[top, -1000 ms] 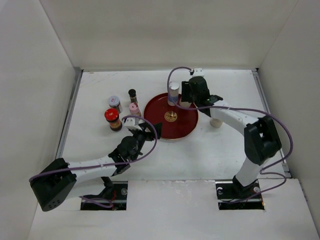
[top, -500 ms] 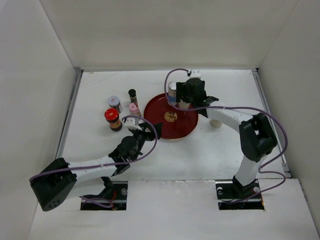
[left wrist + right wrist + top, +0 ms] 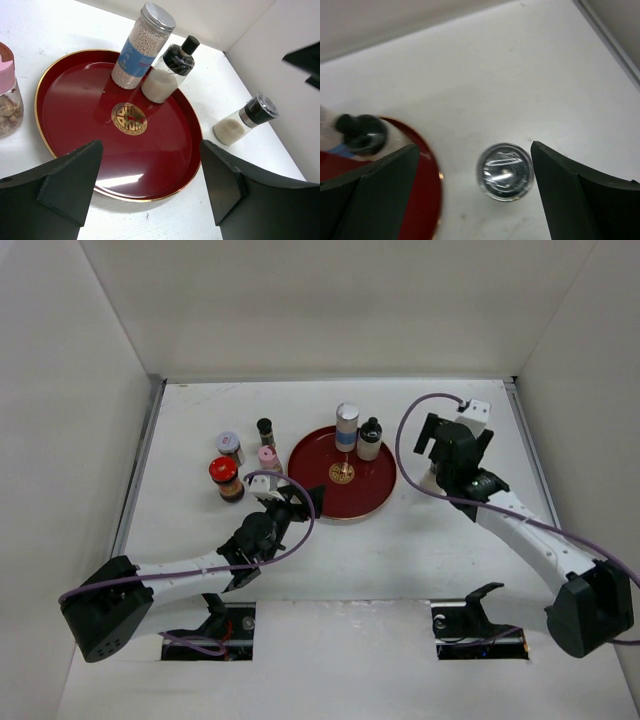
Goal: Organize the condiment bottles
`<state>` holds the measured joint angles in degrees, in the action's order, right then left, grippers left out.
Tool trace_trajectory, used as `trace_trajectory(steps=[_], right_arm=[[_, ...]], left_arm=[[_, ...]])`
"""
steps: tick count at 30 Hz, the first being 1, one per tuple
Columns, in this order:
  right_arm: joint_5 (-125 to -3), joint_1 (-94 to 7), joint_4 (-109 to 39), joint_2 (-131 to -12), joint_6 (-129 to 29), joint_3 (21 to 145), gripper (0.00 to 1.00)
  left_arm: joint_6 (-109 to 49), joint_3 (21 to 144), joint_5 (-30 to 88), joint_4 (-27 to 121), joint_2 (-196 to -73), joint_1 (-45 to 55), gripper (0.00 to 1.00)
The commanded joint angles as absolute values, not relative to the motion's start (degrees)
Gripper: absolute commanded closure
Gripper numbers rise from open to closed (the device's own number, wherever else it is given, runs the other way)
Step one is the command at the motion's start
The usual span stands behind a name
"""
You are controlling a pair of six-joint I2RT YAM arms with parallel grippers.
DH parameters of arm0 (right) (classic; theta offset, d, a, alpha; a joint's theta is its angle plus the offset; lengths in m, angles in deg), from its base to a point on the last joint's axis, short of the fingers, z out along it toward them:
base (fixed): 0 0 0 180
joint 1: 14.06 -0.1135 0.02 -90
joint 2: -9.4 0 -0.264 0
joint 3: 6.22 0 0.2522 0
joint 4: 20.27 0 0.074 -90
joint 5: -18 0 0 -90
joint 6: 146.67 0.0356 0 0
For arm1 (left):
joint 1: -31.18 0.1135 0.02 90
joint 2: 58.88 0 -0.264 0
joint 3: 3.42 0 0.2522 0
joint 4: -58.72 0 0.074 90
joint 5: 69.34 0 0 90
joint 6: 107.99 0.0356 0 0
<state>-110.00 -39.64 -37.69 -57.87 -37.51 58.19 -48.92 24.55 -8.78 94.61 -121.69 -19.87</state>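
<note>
The right end effector [image 3: 474, 150] had left the black-topped bottle [image 3: 370, 439] on the tray [image 3: 320, 475] to its left. Open, it hovered directly above the grey-capped shaker [image 3: 505, 171], probably next for collection.

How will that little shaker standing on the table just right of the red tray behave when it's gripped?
The shaker is tall for its narrow base, so a sideways nudge would probably tip it. Its round clear body looks smooth, likely glass, so it may slip or roll once down. Partly filled with pale powder, it is probably light.
</note>
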Motion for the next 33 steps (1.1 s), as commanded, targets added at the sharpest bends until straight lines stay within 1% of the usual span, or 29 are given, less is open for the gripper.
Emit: trace_trajectory(steps=[1, 4, 8, 11, 12, 17, 18, 20, 26, 33], right_arm=[[-113.58, -38.27, -43.96, -60.30, -34.18, 55.97, 0.00], [-112.53, -35.99, -43.00, -61.88, -32.68, 54.65, 0.00], [-105.60, -34.23, -40.45, -65.91, -31.71, 54.21, 0.00], [-104.52, -33.96, -37.38, -67.77, -31.62, 53.77, 0.01], [-104.61, -34.14, -35.98, -67.95, -31.97, 53.51, 0.04], [-110.22, -35.01, -31.57, -66.99, -35.48, 53.33, 0.39], [-111.37, -35.63, -31.13, -66.46, -36.18, 53.42, 0.45], [-111.99, -36.60, -30.43, -64.71, -37.33, 53.86, 0.51], [-109.02, -42.83, -30.16, -61.00, -38.91, 58.86, 0.51], [-104.09, -47.32, -27.88, -67.85, -37.16, 64.93, 0.50]], left_arm=[[-49.63, 24.40, -8.09, 97.78, -121.28, -20.02, 0.22], [-49.63, 24.40, -8.09, 97.52, -120.76, -20.02, 0.22], [-49.63, 24.40, -8.17, 97.43, -120.75, -20.02, 0.22], [-49.63, 24.58, -8.09, 97.17, -121.19, -19.93, 0.22], [-49.63, 24.58, -8.09, 97.17, -121.19, -19.93, 0.22], [-49.63, 24.58, -8.09, 97.52, -121.55, -19.84, 0.22], [-49.63, 24.58, -8.09, 97.52, -121.72, -19.93, 0.22], [-49.63, 24.58, -8.09, 97.61, -121.72, -19.93, 0.22], [-49.63, 24.58, -8.09, 97.70, -121.90, -19.75, 0.22], [-49.45, 24.58, -8.35, 97.70, -121.90, -19.40, 0.22]])
